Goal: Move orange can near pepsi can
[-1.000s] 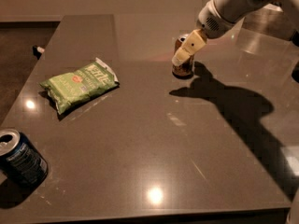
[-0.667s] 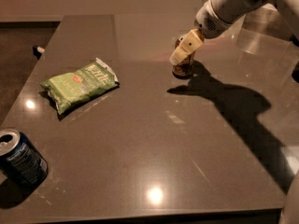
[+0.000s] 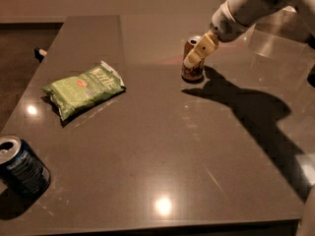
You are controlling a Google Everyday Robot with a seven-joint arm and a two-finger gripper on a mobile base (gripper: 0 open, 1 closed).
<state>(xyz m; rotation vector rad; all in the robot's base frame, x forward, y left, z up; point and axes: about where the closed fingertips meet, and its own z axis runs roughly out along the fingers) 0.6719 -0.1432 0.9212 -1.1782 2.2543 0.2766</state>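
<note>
The orange can (image 3: 191, 71) stands upright on the dark table (image 3: 162, 146), at the back right of centre. My gripper (image 3: 195, 57) reaches down from the upper right and is right at the can, covering its upper front. The pepsi can (image 3: 20, 167), dark blue with a silver top, stands at the table's front left corner, far from the orange can.
A green chip bag (image 3: 83, 88) lies on the left half of the table, between the two cans. The arm's shadow falls across the right side. A small dark object (image 3: 39, 53) sits past the table's far left edge.
My gripper has started to close at the orange can. The can, the bag and the pepsi can have stayed in place.
</note>
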